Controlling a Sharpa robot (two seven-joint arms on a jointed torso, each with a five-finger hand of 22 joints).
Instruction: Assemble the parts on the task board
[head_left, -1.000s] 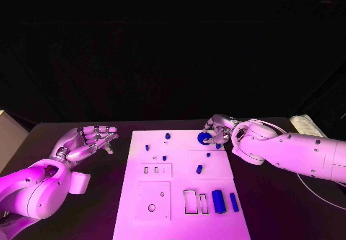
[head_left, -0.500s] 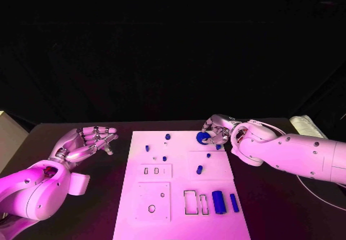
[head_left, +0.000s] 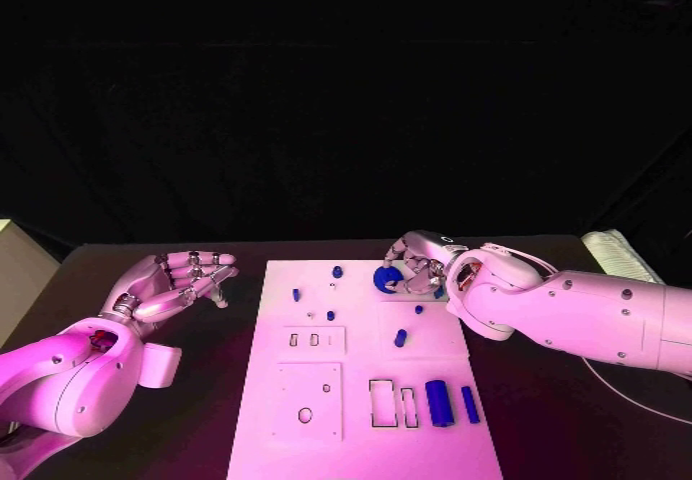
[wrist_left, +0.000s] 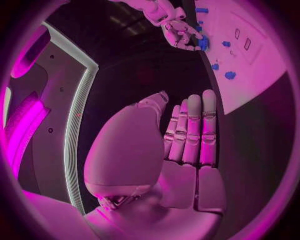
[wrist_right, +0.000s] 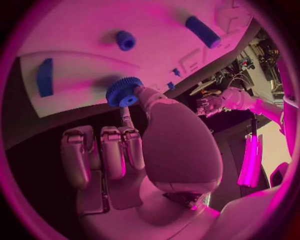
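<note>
A: Task board (head_left: 361, 400) first — the white plate lies in the middle of the black table (head_left: 577, 420), long axis running away from the robot. What sits in it?

B: Near end: open rectangular slots (head_left: 382, 403), with two blue bars (head_left: 438, 403) lying lengthwise beside them. Further up, small blue pegs (head_left: 400, 339).

A: The hands?

B: The right hand (head_left: 415, 268) is at the far right part of the board, pinching a blue gear (wrist_right: 123, 92) between thumb and a finger. The left hand (head_left: 176, 283) is off the board's left edge, fingers relaxed together and straight, grasping nothing.

A: So the gear?

B: It hangs just above the board's far end. I judge the right hand should seat it; which peg, I cannot tell.
</note>
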